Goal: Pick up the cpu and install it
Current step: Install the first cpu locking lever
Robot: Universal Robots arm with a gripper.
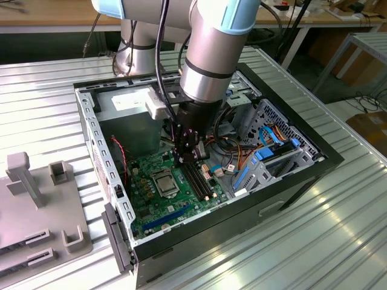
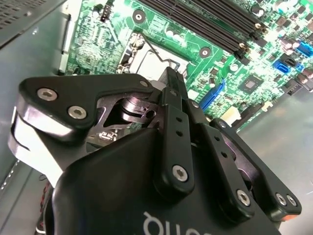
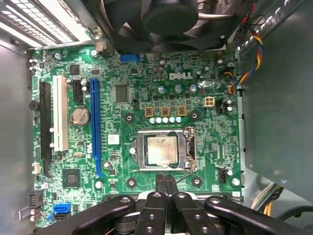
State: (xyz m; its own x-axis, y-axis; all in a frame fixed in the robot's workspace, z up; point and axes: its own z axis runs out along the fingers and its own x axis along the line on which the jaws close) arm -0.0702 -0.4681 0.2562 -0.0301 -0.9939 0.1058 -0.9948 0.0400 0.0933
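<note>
We see the chip (image 3: 162, 150) already lying flat in its metal socket frame (image 3: 165, 151) on the green board (image 3: 122, 103). Our pincer (image 3: 165, 180) hangs just beside the frame, fingers pressed together and holding nothing. The frame looks unlatched, so seating seems done.

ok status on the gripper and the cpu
Gripper shut, empty, low over the motherboard. Cpu lying in its socket, gripper just beside it. Nothing between them.
</note>
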